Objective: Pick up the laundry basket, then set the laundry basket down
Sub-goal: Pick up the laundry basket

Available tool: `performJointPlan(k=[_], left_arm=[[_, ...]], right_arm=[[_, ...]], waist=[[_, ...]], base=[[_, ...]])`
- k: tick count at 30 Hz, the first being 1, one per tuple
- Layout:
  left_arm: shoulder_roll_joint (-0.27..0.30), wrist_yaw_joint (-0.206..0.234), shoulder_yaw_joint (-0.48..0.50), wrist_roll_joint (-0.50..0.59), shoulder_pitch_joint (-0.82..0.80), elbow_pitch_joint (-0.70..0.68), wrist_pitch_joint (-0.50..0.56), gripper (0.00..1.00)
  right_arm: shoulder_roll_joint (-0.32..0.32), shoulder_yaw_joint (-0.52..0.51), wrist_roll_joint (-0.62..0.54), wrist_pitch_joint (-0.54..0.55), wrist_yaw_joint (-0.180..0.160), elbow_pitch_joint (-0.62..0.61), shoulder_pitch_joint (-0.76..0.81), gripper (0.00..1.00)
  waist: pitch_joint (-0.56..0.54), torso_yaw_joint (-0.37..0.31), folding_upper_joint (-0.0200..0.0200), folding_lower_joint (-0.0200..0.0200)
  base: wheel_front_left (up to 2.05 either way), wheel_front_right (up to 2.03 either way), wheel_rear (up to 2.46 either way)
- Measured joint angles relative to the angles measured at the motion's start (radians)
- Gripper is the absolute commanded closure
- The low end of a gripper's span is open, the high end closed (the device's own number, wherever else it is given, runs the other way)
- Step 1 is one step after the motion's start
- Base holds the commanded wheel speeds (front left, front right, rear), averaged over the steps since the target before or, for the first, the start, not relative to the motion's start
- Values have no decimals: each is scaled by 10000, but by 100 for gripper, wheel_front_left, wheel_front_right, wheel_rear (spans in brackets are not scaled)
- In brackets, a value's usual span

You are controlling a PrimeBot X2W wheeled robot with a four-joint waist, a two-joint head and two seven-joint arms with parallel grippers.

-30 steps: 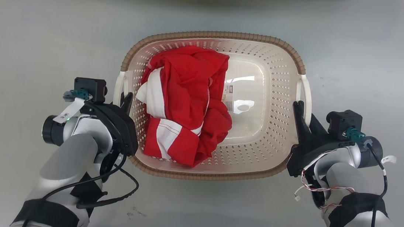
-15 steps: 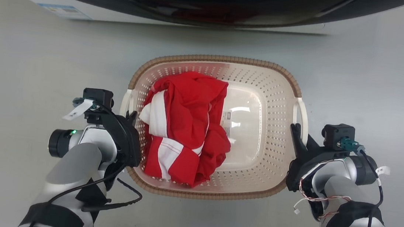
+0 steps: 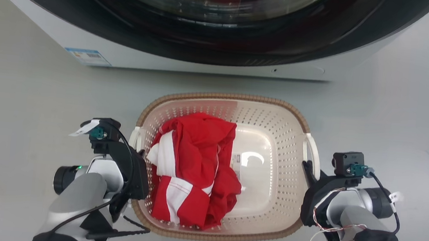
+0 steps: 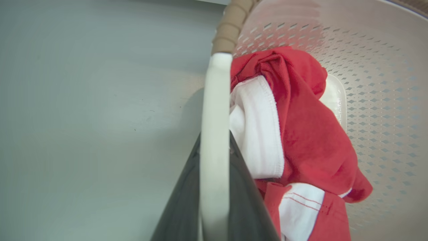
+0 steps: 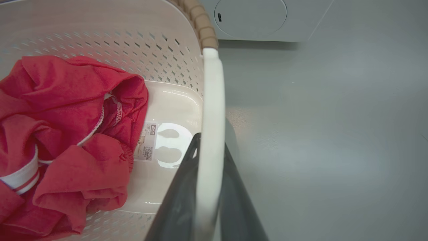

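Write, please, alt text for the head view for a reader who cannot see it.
Seen from above, the left gripper and right gripper each clamp a white side handle of a cream perforated laundry basket with a brown rim. A crumpled red and white garment lies in its left half. A washer with a dark door stands beyond it.

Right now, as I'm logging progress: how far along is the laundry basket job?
Done: the left gripper is shut on the laundry basket's left handle, the right gripper on its right handle. In hand: the lift; I cannot tell whether the basket has left the floor. Left: setting it down.
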Motion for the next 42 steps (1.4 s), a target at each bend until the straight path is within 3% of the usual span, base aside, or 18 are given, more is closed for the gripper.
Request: performJointPlan(k=[24, 42], left_arm=[[79, 2, -779, -1553, 1801, 44, 1697, 100], [144, 13, -1078, -1845, 2246, 159, 2479, 100]], right_arm=[[21, 1103, 1825, 1244, 94, -336, 1916, 100], [10, 1705, 2945, 2378, 94, -433, 2465, 100]], waist=[[-3343, -25, 0, -1], [-5310, -101, 0, 0]], base=[[0, 0, 0], [0, 0, 0]])
